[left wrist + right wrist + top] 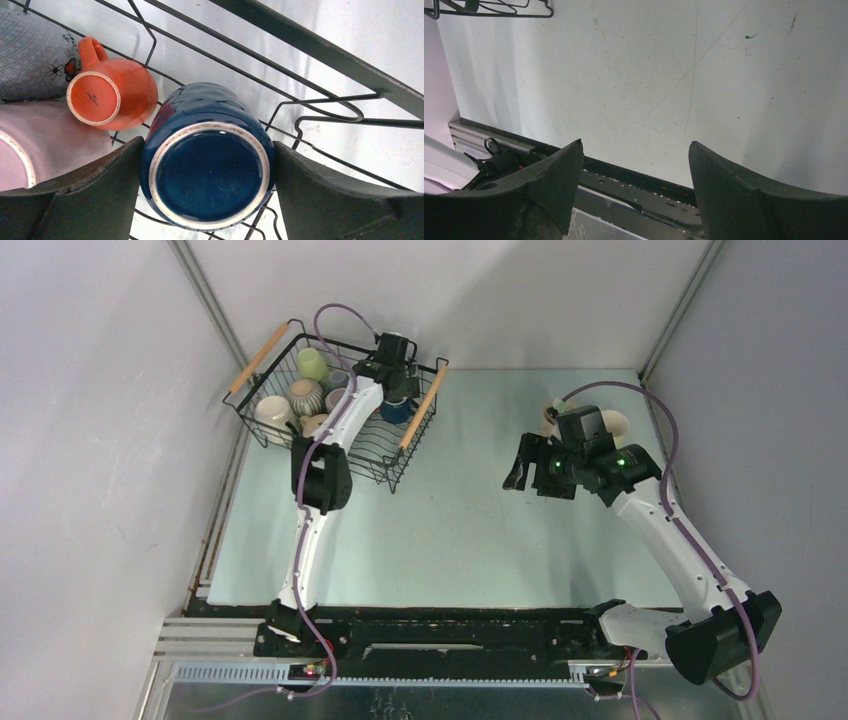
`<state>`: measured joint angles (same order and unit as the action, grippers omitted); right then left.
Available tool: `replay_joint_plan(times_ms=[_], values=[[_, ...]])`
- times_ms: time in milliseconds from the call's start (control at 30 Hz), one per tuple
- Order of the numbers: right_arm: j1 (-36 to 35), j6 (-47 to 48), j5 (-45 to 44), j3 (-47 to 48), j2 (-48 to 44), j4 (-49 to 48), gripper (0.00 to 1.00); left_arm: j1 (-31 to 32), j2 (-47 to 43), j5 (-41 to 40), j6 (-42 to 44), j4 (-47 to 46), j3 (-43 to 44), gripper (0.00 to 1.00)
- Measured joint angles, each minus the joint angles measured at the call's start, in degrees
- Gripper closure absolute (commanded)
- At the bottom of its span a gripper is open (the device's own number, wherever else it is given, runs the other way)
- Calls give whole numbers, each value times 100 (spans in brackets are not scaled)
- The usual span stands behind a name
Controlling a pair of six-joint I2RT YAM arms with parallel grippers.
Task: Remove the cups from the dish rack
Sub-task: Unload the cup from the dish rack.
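The black wire dish rack (258, 358) stands at the far left with several cups in it: a pale green one (312, 364), a striped ribbed one (305, 396) and a cream one (272, 412). My left gripper (395, 390) reaches into the rack's right side. In the left wrist view its jaws (208, 142) press both sides of a navy cup (210, 170), seen bottom-up on the wires. An orange cup (112, 97) and a mauve cup (50, 140) lie beside it. My right gripper (635, 143) hangs open and empty over the table.
Behind the right arm, a cream cup (615, 423) and part of another cup (550, 412) stand on the table at the far right. A grey patterned cup (30, 55) lies in the rack. A rack corner (489, 12) shows in the right wrist view.
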<state>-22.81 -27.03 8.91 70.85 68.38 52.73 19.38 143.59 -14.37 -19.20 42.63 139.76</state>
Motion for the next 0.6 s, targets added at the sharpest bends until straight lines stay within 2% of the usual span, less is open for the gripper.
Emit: replay_joint_plan(times_ms=[467, 600], values=[[-170, -11, 31, 0, 131, -251, 16, -157, -328, 444, 175, 675, 20, 83], [-234, -15, 44, 0, 205, -304, 16, -251, -533, 527, 173, 883, 17, 84]])
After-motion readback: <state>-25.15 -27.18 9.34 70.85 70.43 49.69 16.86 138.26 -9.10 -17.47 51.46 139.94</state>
